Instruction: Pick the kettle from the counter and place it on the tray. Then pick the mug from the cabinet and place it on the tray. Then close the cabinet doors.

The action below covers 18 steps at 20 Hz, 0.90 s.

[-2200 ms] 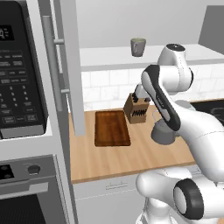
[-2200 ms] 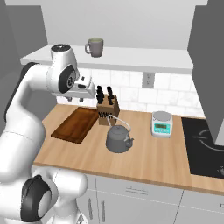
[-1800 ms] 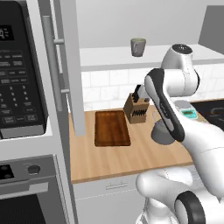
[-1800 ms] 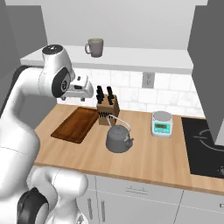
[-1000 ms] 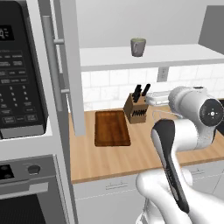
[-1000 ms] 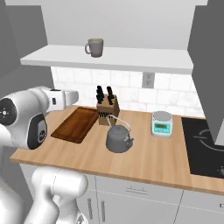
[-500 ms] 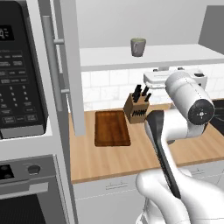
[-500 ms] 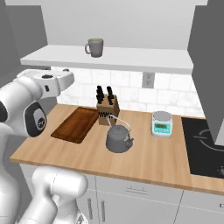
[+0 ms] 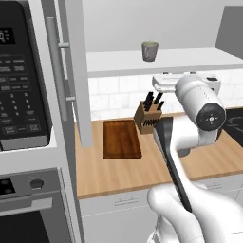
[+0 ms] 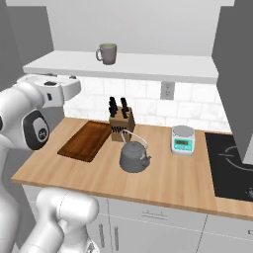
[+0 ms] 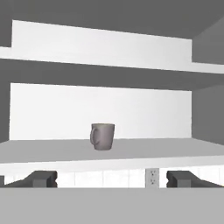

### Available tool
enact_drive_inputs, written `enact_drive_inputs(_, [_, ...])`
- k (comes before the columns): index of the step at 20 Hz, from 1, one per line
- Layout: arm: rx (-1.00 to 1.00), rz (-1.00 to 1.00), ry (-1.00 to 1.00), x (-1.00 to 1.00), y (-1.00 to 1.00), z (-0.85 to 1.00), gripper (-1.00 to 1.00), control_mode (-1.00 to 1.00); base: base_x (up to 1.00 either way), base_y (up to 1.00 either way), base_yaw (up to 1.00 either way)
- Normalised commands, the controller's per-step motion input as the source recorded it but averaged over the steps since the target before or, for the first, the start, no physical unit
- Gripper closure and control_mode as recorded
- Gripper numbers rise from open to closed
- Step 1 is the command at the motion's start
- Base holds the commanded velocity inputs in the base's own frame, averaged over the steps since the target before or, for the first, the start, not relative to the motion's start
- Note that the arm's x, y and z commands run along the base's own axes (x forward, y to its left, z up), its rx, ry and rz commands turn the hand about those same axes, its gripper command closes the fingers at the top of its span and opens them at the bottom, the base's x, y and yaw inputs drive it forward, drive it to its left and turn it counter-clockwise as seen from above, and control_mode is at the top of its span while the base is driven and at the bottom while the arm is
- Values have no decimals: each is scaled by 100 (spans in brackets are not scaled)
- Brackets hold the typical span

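The cabinet is standing open, its white shelf edge jutting over the counter. The tray is lying bare beside the knife block; the kettle is sitting nearby. The mug is standing mid-shelf, 1 handle leftward. The gripper is hanging wide, holding nothing.

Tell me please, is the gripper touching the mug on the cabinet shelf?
Apart. In the hand view the mug stands on the shelf well beyond the gripper, whose open jaws are at the bottom, with bare shelf between them.
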Motion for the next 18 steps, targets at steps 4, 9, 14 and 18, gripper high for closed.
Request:
enact_drive_inputs(4, [18, -5, 0, 15, 0, 0, -100, -100, 0, 0, 0])
enact_drive_inputs(9, [16, -4, 1, 18, 0, 0, -100, -100, 0, 0, 0])
enact_drive_inputs(14, [13, -4, 2, 29, 0, 0, -100, -100, 0, 0, 0])
enact_drive_inputs(18, [9, -1, 1, 38, 6, 0, -100, -100, 0, 0, 0])
